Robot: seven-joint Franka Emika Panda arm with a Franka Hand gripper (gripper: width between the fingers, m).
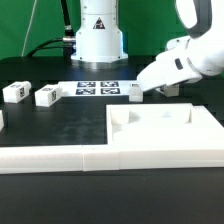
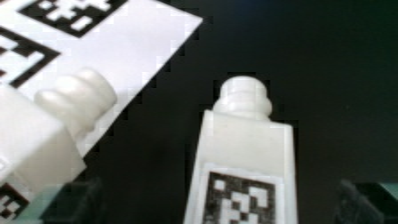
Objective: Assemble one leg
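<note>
A leg, a small white oblong block with a black-and-white tag and a rounded knob end, lies on the black table between my fingers. My gripper is open and low over it, with a dark gap on each side of the block. In the exterior view my gripper reaches down from the right to a leg beside the marker board. A second leg lies close by in the wrist view.
Two more legs lie at the exterior view's left. The marker board lies in front of the robot base and also shows in the wrist view. A long white border rail runs along the front, with a large white panel behind it.
</note>
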